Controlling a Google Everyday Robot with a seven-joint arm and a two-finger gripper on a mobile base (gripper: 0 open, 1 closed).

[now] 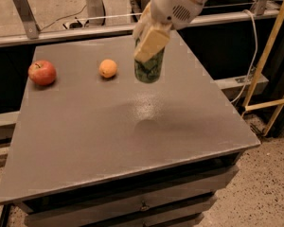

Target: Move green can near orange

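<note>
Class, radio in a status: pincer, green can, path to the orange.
Pincer shut on green can, held above table. Orange beside can, apart. Nothing between them.

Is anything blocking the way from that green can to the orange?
Nothing visible does. The tool holds the green can above the table, just right of the orange, with only bare surface between them. The apple sits farther left, beyond the orange.

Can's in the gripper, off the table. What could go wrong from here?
1. The gripper holds the green can by its upper part, clear of the table; a slip would drop it and likely topple it.
2. The orange, to the can's left in view, is round; setting down too close could nudge it rolling toward the apple.
</note>
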